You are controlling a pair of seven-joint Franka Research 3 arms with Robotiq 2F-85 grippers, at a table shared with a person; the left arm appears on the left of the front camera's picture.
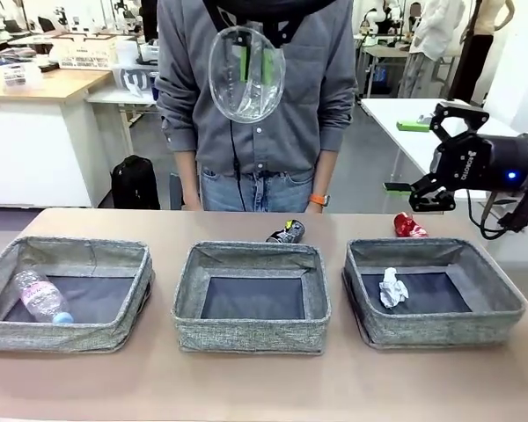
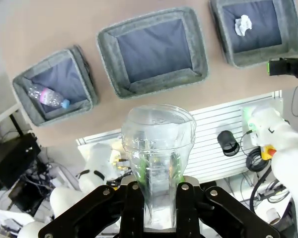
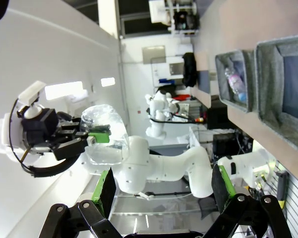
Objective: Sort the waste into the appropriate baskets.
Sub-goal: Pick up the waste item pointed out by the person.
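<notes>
- left gripper (image 2: 156,171) — jaws pinching the clear plastic cup (image 1: 246,75) by its narrow end, high above the middle basket (image 1: 251,336), in front of the person (image 1: 282,132)
- cup's wide end points away from the gripper
- right gripper (image 1: 420,154) — jaws spread, nothing between them, in the air up and right of the middle basket
- crushed black can (image 1: 286,232) on the tabletop (image 1: 246,387), just behind the middle basket's far wall, which cuts off its lower edge
- crushed red can (image 1: 409,226) on the tabletop, well right of the middle basket, just behind the right basket (image 1: 440,330)
- right basket holds the crumpled white paper ball (image 1: 392,287)
- left basket (image 1: 66,336) holds the clear plastic bottle (image 1: 42,297), lying on its side
</notes>
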